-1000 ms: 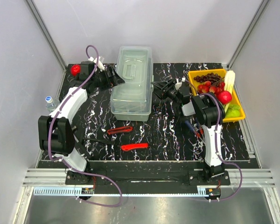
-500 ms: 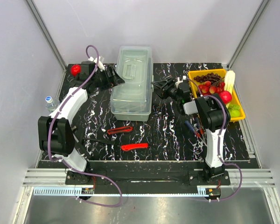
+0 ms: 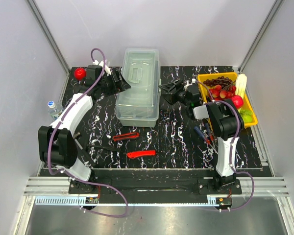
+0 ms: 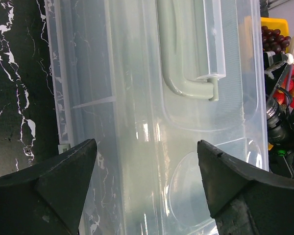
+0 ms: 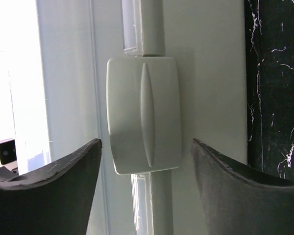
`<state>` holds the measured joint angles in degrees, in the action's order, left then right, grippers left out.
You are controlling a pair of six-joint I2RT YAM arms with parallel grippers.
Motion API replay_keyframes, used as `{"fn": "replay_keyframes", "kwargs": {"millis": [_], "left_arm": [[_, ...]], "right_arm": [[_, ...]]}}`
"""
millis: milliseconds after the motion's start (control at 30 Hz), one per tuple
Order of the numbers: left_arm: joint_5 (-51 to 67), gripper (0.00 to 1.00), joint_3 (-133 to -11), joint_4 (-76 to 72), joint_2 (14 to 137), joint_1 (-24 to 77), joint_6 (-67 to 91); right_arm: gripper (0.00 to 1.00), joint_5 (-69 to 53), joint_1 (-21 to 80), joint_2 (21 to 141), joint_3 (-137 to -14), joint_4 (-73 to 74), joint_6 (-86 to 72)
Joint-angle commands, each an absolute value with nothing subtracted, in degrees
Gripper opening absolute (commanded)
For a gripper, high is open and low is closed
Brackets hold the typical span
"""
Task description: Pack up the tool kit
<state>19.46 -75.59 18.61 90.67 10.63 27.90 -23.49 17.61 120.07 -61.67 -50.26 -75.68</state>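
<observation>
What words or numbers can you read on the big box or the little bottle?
None can be read in any view.
The toolbox lid is plain, with no writing.
Its latch, seen close up by the right wrist camera, is blank too.
Any label on the water bottle is too small to read.

I count one toolbox (image 3: pixel 138 88), two red tools (image 3: pixel 126 136), one blue-handled tool (image 3: pixel 200 132), one yellow tray (image 3: pixel 216 75), one bottle (image 3: pixel 52 107), one red ball (image 3: pixel 79 73).
</observation>
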Motion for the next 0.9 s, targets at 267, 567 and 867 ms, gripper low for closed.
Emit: {"fn": "replay_keyframes", "kwargs": {"millis": [267, 567, 867], "left_arm": [[20.4, 0.88, -72.9, 25.5, 91.1, 11.1, 26.8], [24.1, 0.88, -72.6, 24.5, 91.4, 11.2, 26.9], [23.4, 0.88, -73.3, 25.7, 92.1, 11.1, 26.3]], "right_arm": [[0.89, -34.5, 20.6, 127.3, -64.5, -72.2, -87.0], [0.88, -35.0, 21.4, 128.1, -66.4, -85.2, -92.9], [0.54, -37.4, 21.8, 124.9, -66.6, -75.5, -87.1]]}}
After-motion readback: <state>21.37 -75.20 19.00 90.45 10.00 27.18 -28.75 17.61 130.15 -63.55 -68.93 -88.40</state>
